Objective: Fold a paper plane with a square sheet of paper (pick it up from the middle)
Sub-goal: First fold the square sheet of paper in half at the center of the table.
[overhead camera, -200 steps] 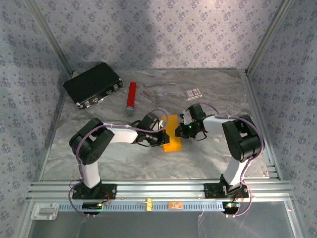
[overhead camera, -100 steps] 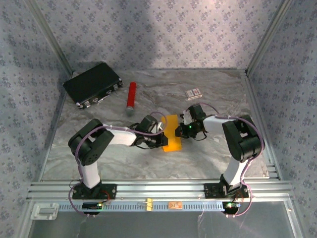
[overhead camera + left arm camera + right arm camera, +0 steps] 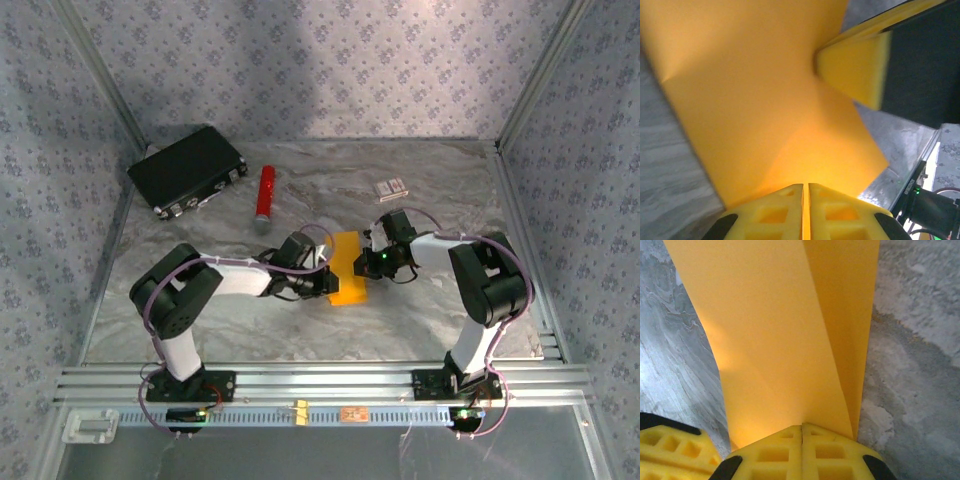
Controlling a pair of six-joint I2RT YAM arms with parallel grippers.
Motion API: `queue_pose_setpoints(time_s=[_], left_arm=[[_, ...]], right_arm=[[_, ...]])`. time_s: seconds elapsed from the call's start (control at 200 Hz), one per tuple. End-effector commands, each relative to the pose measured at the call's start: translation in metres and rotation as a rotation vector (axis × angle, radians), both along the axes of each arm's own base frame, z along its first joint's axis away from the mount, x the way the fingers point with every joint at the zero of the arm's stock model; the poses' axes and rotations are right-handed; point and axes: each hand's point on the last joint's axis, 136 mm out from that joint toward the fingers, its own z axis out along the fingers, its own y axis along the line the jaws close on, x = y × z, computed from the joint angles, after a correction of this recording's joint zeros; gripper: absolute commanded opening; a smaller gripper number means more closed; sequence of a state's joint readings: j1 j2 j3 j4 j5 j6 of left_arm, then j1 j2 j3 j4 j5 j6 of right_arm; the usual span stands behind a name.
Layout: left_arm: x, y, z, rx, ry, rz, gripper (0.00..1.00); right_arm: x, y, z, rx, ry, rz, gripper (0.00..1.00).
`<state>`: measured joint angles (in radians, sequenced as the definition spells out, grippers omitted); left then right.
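We find the sheet of paper (image 3: 349, 265), thin, matte orange-yellow and unmarked, at the middle of the grey marbled table (image 3: 300, 325), between the two wrists. It is folded narrow: the right wrist view shows one flat layer overlapping another along a straight, sharp crease. The left gripper (image 3: 327, 283) is clenched on its left side and the right gripper (image 3: 368, 262) on its right side. The latticed yellow fingers (image 3: 830, 450) meet with the paper pinched at their seam.

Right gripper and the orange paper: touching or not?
Touching. The right wrist view shows the right gripper shut, and the paper runs straight into the seam between its fingertips, pinched there with no gap.
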<state>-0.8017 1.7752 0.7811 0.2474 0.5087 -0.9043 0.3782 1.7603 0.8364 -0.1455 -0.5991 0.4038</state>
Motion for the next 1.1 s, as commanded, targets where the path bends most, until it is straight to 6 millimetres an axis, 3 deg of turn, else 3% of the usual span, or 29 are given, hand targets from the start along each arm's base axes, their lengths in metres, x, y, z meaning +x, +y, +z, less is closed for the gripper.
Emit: queue_pose_setpoints(time_s=[0.0,0.195,0.47,0.625,1.094], left_arm=[[-0.011,-0.001,-0.015,-0.002,0.028,-0.017,0.10],[-0.019,0.009,-0.034,0.050,0.039,-0.019,0.10],[-0.008,-0.002,0.013,0.011,-0.035,-0.041,0.10],[-0.006,-0.012,0.024,-0.043,-0.022,-0.047,0.11],[-0.032,0.004,-0.020,0.044,0.041,-0.075,0.10]], right_arm=[[-0.033,-0.039,-0.048,-0.213,0.147,-0.059,0.00],[-0.033,-0.039,-0.047,-0.215,0.148,-0.058,0.00],[-0.033,-0.040,-0.047,-0.215,0.146,-0.060,0.00],[-0.033,-0.040,-0.046,-0.214,0.144,-0.061,0.00],[-0.036,-0.041,-0.049,-0.214,0.147,-0.060,0.00]])
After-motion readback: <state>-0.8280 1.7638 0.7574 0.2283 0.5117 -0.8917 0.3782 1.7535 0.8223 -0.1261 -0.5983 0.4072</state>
